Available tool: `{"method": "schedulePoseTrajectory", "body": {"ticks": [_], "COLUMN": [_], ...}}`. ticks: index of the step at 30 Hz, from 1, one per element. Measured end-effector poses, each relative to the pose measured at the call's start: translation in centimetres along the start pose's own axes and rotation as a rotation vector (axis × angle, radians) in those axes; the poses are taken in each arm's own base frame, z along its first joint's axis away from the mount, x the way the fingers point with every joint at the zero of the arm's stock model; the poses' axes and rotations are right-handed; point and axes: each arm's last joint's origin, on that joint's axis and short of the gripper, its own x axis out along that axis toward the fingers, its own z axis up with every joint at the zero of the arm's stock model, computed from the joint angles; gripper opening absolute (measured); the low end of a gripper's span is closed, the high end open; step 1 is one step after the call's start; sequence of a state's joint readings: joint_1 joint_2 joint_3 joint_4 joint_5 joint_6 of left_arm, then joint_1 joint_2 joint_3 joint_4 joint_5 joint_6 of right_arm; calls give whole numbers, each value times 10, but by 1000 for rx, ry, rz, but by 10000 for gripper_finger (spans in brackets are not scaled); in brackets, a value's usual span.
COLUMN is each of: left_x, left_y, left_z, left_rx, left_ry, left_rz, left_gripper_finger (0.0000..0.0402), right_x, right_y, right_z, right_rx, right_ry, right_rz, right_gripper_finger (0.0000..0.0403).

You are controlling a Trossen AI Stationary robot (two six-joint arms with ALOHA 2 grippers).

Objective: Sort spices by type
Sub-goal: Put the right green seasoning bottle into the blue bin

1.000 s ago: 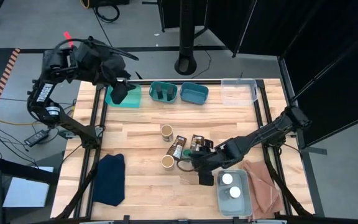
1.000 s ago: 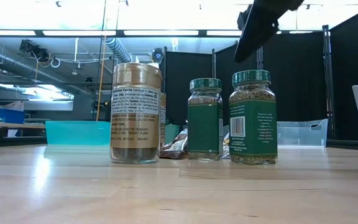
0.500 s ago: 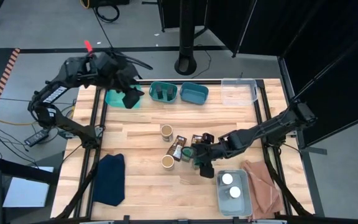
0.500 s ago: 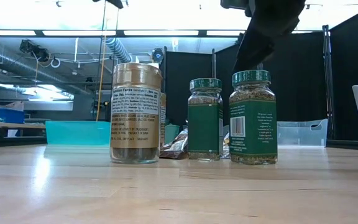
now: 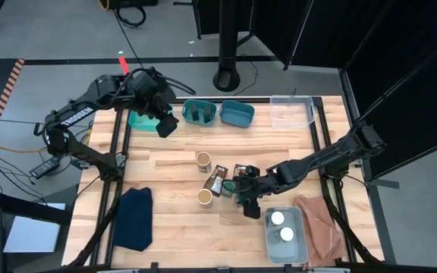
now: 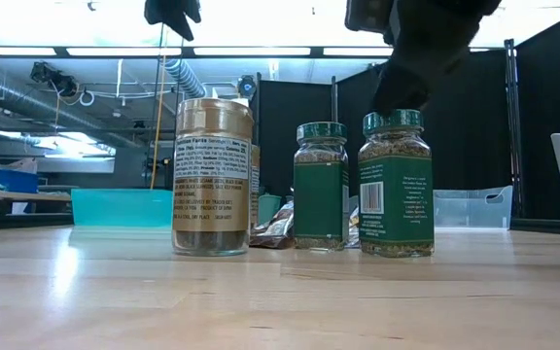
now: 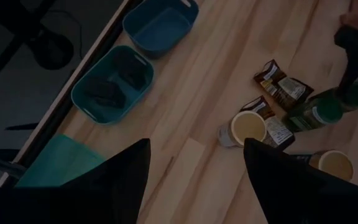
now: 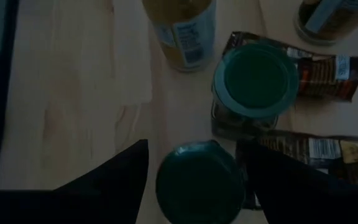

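Right wrist view: the right gripper [image 8: 194, 171], fingers apart, hovers over a green-lidded jar [image 8: 197, 183]; the left gripper [image 5: 165, 123], also apart, seemingly near the desk's far edge

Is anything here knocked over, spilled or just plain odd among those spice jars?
Nothing stands out. The tan-topped jar and both green-lidded jars stand upright, with no spill on the table. The packets lie flat and a bit crumpled, as packets do. The right gripper hangs open above one green lid.
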State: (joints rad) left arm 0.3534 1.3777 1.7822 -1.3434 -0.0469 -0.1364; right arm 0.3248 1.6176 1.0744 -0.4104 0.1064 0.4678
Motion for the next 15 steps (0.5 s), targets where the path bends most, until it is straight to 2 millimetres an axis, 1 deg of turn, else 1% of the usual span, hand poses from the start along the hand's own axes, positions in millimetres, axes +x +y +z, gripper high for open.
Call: {"method": "schedulePoseTrajectory", "body": {"ticks": [7,15], "left_x": [1,1], "left_y": [0,0], "left_z": [1,1], "left_rx": [0,0], "left_ry": [-8,-6], "left_rz": [-1,0], "left_gripper_finger": [264,264], "right_x": [6,6], "right_y": [-2,-4], "right_z": [-5,-6], "right_rx": [9,6], "right_ry": [-27,-26], "right_rz": [9,-35], "right_gripper_finger": [266,226]}}
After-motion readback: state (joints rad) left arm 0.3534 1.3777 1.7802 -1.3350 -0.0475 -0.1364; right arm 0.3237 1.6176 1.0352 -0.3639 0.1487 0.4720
